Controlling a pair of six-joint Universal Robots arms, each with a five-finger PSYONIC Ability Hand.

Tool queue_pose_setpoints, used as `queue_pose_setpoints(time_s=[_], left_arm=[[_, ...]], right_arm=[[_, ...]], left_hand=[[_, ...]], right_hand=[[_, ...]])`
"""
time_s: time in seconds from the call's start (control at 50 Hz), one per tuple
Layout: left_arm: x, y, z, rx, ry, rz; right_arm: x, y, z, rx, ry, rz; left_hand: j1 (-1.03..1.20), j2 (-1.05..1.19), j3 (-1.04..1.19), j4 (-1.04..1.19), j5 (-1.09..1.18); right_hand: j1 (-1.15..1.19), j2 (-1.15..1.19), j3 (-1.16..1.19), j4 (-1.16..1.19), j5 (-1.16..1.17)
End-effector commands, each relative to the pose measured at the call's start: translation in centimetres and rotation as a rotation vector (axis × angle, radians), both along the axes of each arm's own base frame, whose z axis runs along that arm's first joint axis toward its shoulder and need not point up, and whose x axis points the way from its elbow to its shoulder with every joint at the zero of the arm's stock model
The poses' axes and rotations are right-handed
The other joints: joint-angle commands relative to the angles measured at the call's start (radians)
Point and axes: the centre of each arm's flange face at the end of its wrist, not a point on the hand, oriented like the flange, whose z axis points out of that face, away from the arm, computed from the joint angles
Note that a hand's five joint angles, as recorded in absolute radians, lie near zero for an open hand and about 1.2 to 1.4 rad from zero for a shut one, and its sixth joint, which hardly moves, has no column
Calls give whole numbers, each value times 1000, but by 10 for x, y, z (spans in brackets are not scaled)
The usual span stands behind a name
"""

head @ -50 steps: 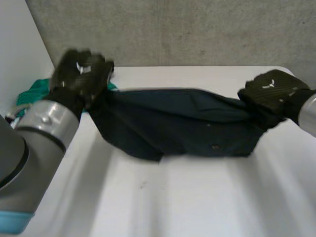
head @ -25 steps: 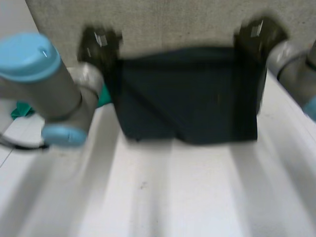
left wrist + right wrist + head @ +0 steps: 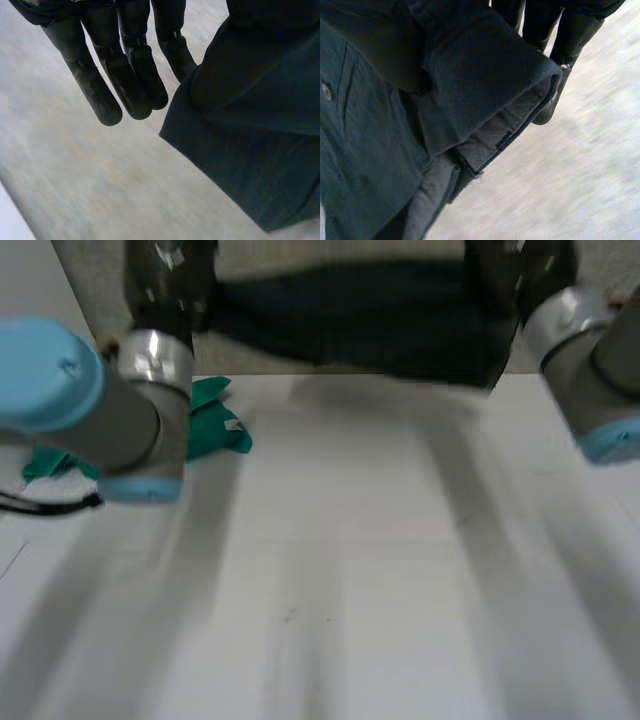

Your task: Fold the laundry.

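Fingers (image 3: 92, 82) of left hand (image 3: 165, 280) and right hand (image 3: 512, 272) pinch the dark garment's (image 3: 370, 325) upper corners, stretching it between them above the table (image 3: 350, 590), surely to spread it flat!

wall (image 3: 340, 250): grey concrete | table (image 3: 350, 570): white, bare surface

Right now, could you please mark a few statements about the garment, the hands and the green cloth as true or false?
1. The dark garment lies folded on the white table. False: it hangs in the air above it.
2. The left hand and the right hand are at opposite ends of the garment. True.
3. The green cloth lies at the robot's right. False: it lies on the table by the left arm.
4. A button shows on the garment. True.
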Motion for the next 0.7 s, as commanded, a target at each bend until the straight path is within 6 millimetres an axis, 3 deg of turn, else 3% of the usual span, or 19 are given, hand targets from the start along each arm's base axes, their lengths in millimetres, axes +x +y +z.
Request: queue_pose_setpoints(time_s=[0.02, 0.06, 0.16, 0.24, 0.34, 0.42, 0.52, 0.6, 0.7], left_arm=[[-5, 38, -99, 289, -175, -48], [-2, 51, -123, 387, -233, -58], [11, 81, -145, 550, -343, -63], [28, 104, -133, 612, -392, -55], [46, 134, -117, 644, -465, -56], [62, 165, -102, 663, -599, -63], [87, 222, -98, 739, -902, -137], [87, 247, -93, 707, -982, -202], [75, 248, -97, 664, -980, -238]], right_arm=[[-1, 15, -142, 474, 206, 3], [-3, 21, -154, 533, 246, 2], [-14, 40, -165, 646, 296, -2], [-23, 65, -144, 685, 327, -2], [-40, 117, -123, 821, 419, 29], [-52, 150, -118, 896, 522, 55], [-67, 190, -119, 987, 697, 115], [-71, 205, -116, 1006, 747, 155], [-69, 206, -120, 1002, 733, 176]], left_hand=[[270, 196, 199, 193, 210], [270, 196, 199, 193, 210], [270, 196, 199, 193, 210], [270, 196, 199, 193, 210], [270, 196, 199, 193, 210], [270, 196, 199, 193, 210], [270, 196, 199, 193, 210], [270, 196, 199, 193, 210], [270, 196, 199, 193, 210]], right_hand=[[404, 221, 219, 207, 237], [404, 221, 219, 207, 237], [404, 221, 219, 207, 237], [404, 221, 219, 207, 237], [404, 221, 219, 207, 237], [404, 221, 219, 207, 237], [404, 221, 219, 207, 237], [404, 221, 219, 207, 237], [404, 221, 219, 207, 237]])
